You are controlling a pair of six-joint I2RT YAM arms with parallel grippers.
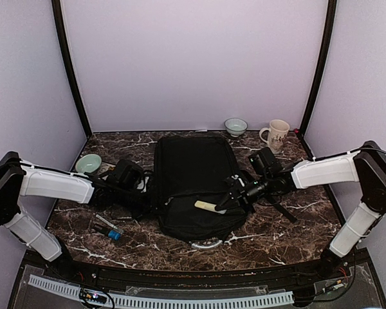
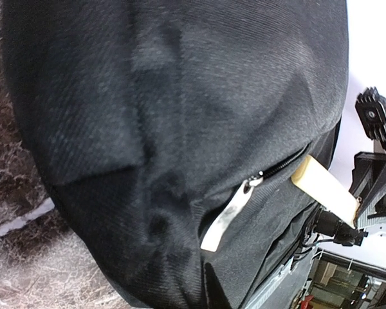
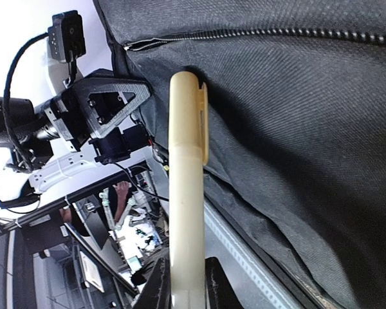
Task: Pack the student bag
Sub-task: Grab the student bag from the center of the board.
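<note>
The left gripper's [image 1: 149, 193] fingers were buried against the left edge of the student bag [image 1: 193, 164], mostly out of its own camera's sight. They were closed, though I couldn't tell on what. The bag lay flat mid-table. The right arm reached in low, its right gripper [image 3: 185, 283] clamped on a cream marker [image 3: 185, 187] lying over the bag's front.

Black student bag [image 2: 180, 96], silver zipper pull [image 2: 228, 215], cream pen [image 2: 325, 190]

The bag [image 1: 193, 174] lies mid-table [image 1: 276, 232]. Behind it sit a bowl [image 1: 235, 126] and, rightward, a mug [image 1: 276, 134]. A second bowl [image 1: 88, 163] sits left of it, small items [image 1: 108, 228] front-left, and a pen [image 1: 204, 205] over its front.
</note>
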